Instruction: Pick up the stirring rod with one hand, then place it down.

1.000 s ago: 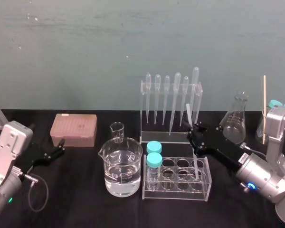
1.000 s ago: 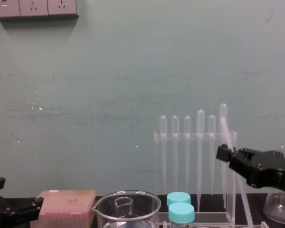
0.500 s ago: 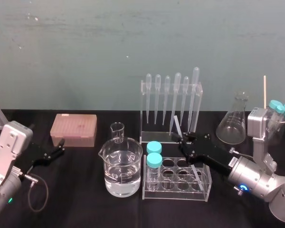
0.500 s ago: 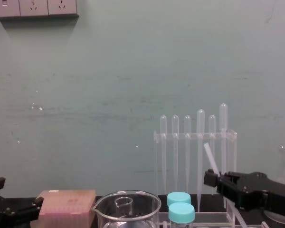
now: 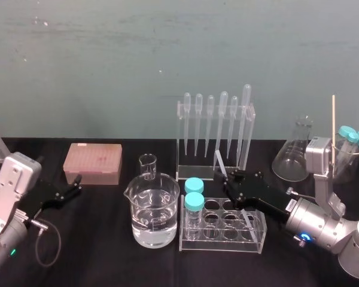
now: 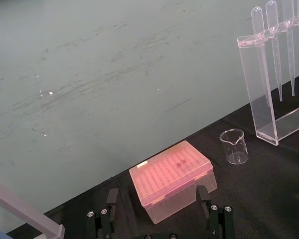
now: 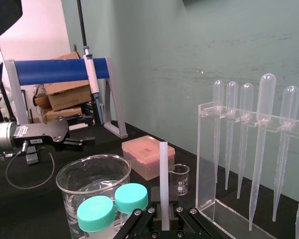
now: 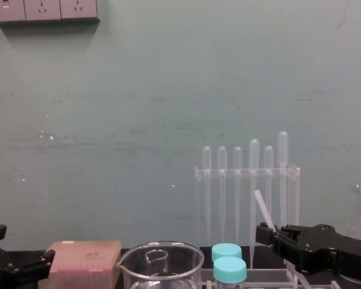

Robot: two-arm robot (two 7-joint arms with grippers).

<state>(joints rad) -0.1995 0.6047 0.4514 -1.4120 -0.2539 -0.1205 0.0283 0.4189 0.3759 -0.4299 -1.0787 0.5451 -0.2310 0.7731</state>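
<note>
The stirring rod point(image 5: 220, 162) is off the table and tilted. Its lower end hangs at the clear test-tube rack point(image 5: 222, 244), in front of the pipette stand point(image 5: 180, 140); I can't tell if it touches. The right gripper point(image 5: 232, 181) pinches it mid-length and low, probably to set it down. The left gripper point(image 5: 78, 184) sits spread and idle by the pink tip box point(image 5: 93, 162).

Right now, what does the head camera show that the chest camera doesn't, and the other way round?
Head view, not chest: the thin wooden stick upright at far right, and the looped cable by the left arm. Chest view, not head: the wall sockets. Both: the right gripper shut on the tilted stirring rod, the pipette rack, and the parked left gripper, open.
</note>
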